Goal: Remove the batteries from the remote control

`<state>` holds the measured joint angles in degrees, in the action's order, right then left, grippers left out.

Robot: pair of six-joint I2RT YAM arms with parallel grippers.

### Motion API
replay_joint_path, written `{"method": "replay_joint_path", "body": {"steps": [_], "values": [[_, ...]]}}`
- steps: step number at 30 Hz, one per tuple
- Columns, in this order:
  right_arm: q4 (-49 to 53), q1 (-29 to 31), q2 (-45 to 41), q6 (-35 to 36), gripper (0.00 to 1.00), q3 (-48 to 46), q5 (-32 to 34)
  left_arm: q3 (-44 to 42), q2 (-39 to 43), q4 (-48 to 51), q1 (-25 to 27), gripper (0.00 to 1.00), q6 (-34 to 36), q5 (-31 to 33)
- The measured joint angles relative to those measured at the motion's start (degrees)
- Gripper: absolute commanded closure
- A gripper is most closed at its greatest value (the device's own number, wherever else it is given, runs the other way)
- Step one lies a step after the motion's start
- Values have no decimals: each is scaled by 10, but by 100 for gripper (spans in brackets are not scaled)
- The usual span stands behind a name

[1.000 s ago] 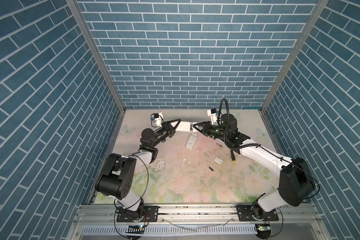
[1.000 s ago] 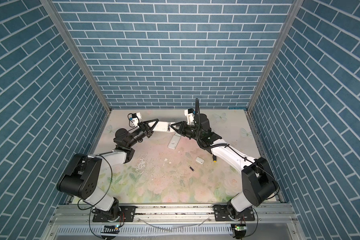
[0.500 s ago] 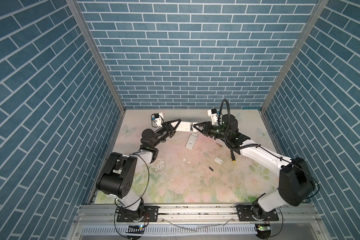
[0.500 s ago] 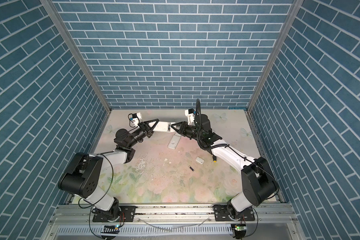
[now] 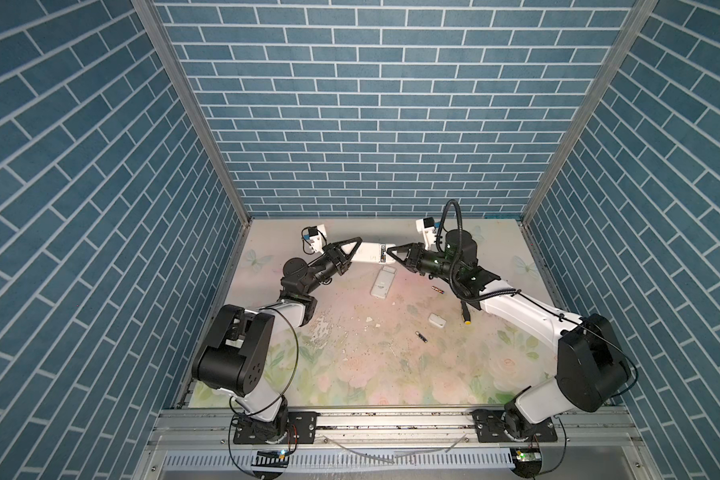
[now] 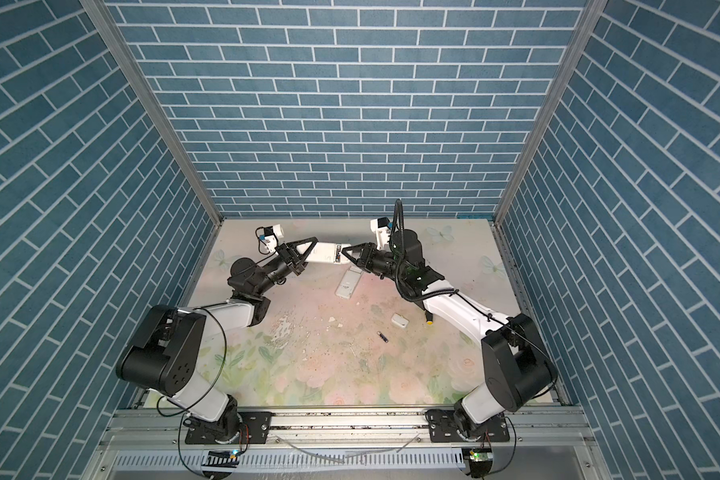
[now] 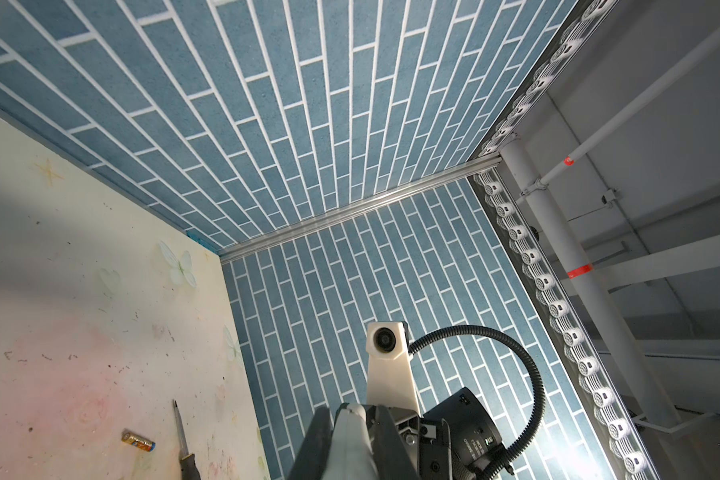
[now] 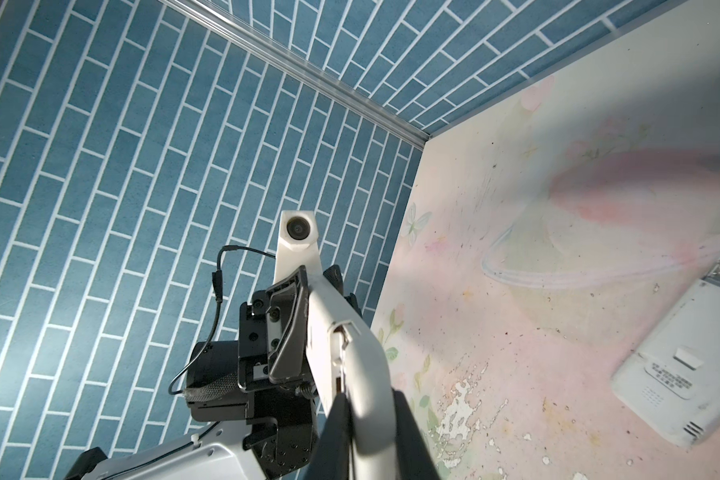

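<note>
A white remote control (image 5: 371, 253) (image 6: 325, 252) hangs in the air near the back of the table, held at both ends. My left gripper (image 5: 356, 251) (image 6: 310, 249) (image 7: 352, 409) is shut on its left end, and my right gripper (image 5: 391, 253) (image 6: 347, 254) (image 8: 368, 395) is shut on its right end. In the right wrist view the remote (image 8: 329, 316) shows a seam with a small gap along its side. Two batteries lie loose on the table: a copper-brown one (image 5: 438, 289) (image 7: 139, 441) and a black one (image 5: 422, 336) (image 6: 383, 336).
A second white remote (image 5: 383, 282) (image 6: 348, 283) (image 8: 682, 374) lies face down just below the held one. A small white cover plate (image 5: 436, 319) (image 6: 400, 320) and a screwdriver (image 5: 465, 313) (image 7: 181, 432) lie under the right arm. The brick back wall stands close behind.
</note>
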<state>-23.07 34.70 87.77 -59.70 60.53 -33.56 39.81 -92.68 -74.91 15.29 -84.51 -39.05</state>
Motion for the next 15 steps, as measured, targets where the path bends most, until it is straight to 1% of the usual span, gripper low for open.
{"method": "replay_joint_path", "body": {"steps": [6, 15], "values": [[-49, -4, 16, -15, 100, -7, -17, 0, 0, 0, -3, 100, 0, 1], [-87, -7, 20, -23, 100, -22, -29, 0, 0, 0, -8, 100, 0, -3]]}}
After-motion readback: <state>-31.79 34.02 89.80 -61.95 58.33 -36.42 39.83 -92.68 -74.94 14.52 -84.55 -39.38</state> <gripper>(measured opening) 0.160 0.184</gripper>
